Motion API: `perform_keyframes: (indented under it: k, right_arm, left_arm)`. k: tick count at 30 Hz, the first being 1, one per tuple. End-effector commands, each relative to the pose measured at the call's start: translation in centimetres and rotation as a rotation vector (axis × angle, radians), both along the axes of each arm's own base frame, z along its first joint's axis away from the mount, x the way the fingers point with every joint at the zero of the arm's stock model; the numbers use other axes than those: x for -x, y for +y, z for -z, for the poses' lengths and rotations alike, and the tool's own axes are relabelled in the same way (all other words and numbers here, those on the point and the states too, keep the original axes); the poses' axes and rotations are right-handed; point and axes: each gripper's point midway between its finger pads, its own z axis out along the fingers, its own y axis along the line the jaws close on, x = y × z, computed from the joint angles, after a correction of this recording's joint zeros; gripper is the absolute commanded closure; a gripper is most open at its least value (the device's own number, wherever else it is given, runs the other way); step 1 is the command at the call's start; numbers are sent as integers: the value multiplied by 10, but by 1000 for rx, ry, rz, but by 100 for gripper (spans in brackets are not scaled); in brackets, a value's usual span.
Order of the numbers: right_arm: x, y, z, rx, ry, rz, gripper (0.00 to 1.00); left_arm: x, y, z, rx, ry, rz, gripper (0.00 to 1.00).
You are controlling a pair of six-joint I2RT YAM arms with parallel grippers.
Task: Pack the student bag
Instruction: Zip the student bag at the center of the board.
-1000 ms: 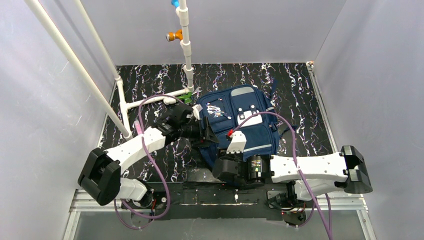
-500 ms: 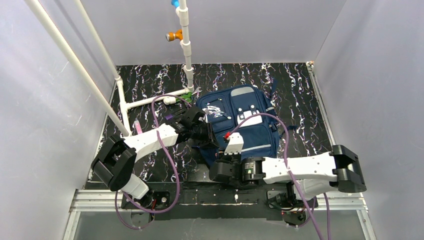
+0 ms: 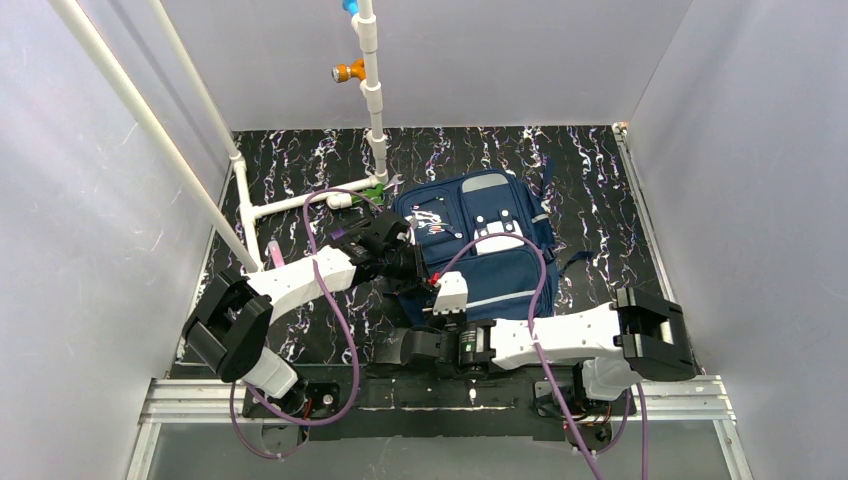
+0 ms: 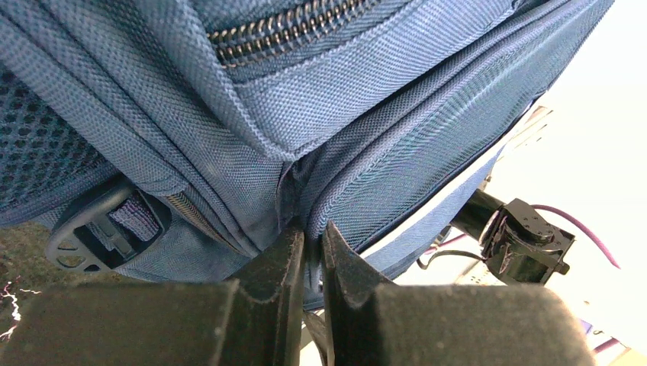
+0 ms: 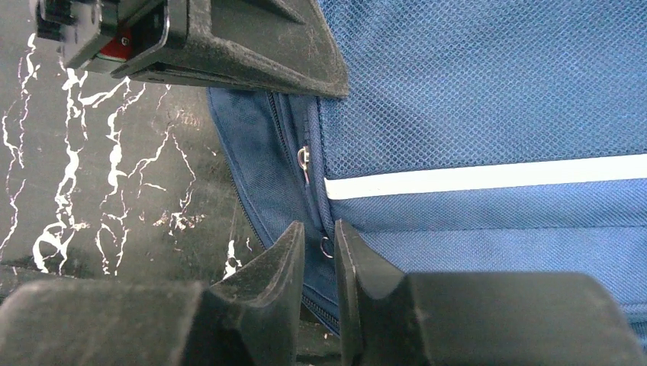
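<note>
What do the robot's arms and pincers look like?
The left arm and the right arm have white shell links joined by blocky black joints. A purple cable loops along each. The right arm's wrist carries a white block with a red mark. The left pincer and right pincer each have two matte black, wedge-shaped fingers.

Right gripper (image 5: pixel 319 232) jaws, almost closed, straddle the zipped side seam of the student bag (image 5: pixel 488 91) on the surface (image 5: pixel 91 175); grip unconfirmed.
</note>
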Motion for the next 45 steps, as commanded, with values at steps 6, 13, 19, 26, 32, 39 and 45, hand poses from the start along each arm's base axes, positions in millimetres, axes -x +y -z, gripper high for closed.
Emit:
perform_keyframes:
  k: [6,13,19,26,32,39,45]
  right_arm:
    - [-15,12,9,-70,16,78,73]
    - [-10,31,9,-18,33,-26,70]
    - [1,27,15,-5,83,-48,64]
    - [12,24,16,-5,90,-76,62]
    - [18,22,10,-42,89,-95,78]
    - [24,18,8,-49,86,-112,69]
    - [40,21,-5,-46,50,-167,58]
  left_arm:
    - [-1,-3,-19,63,-3,0,100]
    - [-5,-1,-19,70,2,-8,100]
    - [-6,0,-20,69,3,-4,100]
    - [-8,1,-14,61,20,-4,100]
    - [-9,2,-13,61,26,-2,100]
    - [-9,4,-10,58,38,-1,100]
    - [-11,5,-11,71,49,-8,100]
